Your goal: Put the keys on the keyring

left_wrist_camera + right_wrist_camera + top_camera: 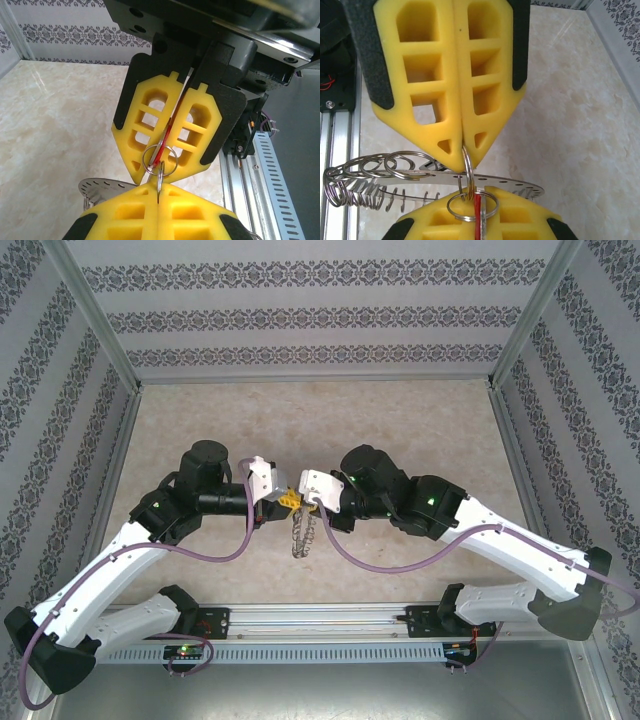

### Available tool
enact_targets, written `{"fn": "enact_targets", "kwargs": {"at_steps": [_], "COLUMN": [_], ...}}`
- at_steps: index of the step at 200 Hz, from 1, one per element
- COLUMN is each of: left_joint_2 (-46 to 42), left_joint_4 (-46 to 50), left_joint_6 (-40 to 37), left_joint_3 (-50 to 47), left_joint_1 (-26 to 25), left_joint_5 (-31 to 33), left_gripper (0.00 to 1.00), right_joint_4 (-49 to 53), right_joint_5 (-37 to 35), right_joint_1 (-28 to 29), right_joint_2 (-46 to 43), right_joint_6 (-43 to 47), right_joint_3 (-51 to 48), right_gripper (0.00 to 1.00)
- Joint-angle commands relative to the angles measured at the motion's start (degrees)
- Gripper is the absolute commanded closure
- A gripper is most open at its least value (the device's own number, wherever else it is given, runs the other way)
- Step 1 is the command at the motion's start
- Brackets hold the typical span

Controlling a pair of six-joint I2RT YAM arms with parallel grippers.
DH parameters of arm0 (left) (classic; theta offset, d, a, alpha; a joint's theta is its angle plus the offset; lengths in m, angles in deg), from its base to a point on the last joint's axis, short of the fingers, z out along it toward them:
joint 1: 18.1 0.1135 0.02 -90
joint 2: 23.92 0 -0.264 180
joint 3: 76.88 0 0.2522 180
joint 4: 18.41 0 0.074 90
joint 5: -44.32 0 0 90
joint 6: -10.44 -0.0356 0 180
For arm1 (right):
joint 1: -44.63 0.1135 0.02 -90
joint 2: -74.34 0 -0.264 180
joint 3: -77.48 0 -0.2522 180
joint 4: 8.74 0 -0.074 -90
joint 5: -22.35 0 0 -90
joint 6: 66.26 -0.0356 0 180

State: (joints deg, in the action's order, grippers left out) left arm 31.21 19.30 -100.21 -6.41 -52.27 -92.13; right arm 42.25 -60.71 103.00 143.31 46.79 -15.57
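At the top of the right wrist view the left pincer (464, 152) is pressed together on a split ring (468, 172) of the keyring (505, 182), whose flat grey plate hangs in mid-frame above the desk (580, 125). At the bottom edge the right pincer (479, 200) is clamped on the keys (478, 212), the red tag's small loop touching that split ring. The loops cross, but whether one is threaded I cannot tell. I judge the joining under way, with seating and releasing yet to do.

Both white-shelled arms (110, 570) with round black joints trail thin purple cables (385, 565), show small green lights (430, 501), and end in yellow ribbed foam fingers (422, 48) backed in black.
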Motion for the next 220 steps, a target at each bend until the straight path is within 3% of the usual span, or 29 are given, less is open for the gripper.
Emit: {"fn": "enact_targets", "kwargs": {"at_steps": [1,61,220], "left_joint_2": [-0.87,-3.22,-5.86], "left_joint_4": [-0.50,-3.80,-6.20], "left_joint_6": [-0.63,0.42,1.03], "left_joint_3": [-0.11,-1.15,-2.65], "left_joint_1": [-0.51,-0.46,-0.47], "left_joint_5": [-1.36,-2.31,-2.43], "left_gripper": [1.00,1.00,1.00], "right_joint_4": [-2.31,-4.30,-3.11], "right_joint_5": [2.94,7.17,9.58], "right_joint_1": [0.69,0.69,0.34], "right_joint_2": [0.13,-2.46,-0.94], "right_joint_6": [1.30,1.73,2.21], "right_joint_3": [2.40,-0.69,-0.24], "right_gripper": [1.00,1.00,1.00]}}
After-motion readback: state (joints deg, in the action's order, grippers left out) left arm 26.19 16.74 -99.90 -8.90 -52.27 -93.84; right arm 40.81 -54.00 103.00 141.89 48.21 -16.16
